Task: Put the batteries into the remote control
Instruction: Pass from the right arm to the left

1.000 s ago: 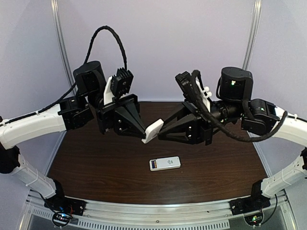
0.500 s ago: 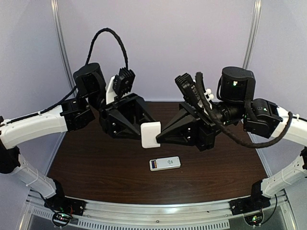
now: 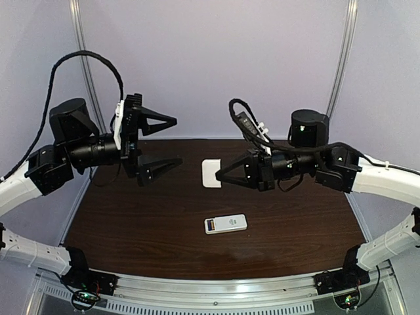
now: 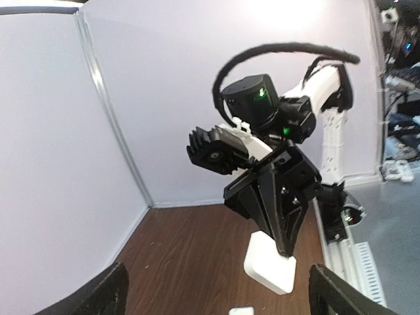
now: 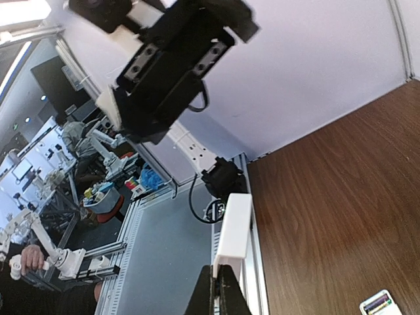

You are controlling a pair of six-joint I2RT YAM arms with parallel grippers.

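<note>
Right hand [image 3: 220, 176] is pinched shut on the edge of a flat white piece [image 3: 210, 172] of plastic, holding it up in the air over the middle of the desk [image 3: 131, 223], well above the wood. From the right wrist view you see that piece [image 5: 233, 230] edge-on, sticking straight out from the closed fingertips. Left hand [image 3: 177, 140] is off to the left side with its fingers spread wide apart, nothing between them, pointing roughly toward the right hand but well clear of the white piece. The left wrist view looks straight across at the right hand [image 4: 282, 246] with the piece [image 4: 269, 264] hanging off its tip. The remote control [image 3: 226, 224] is lying flat on the desk nearer the front edge, just below and a bit right of the held piece, neither hand touching it. Its left end shows a dark blue stripe and a yellowish one, which look like the batteries [image 3: 209, 225], though it's too small to be sure.
</note>
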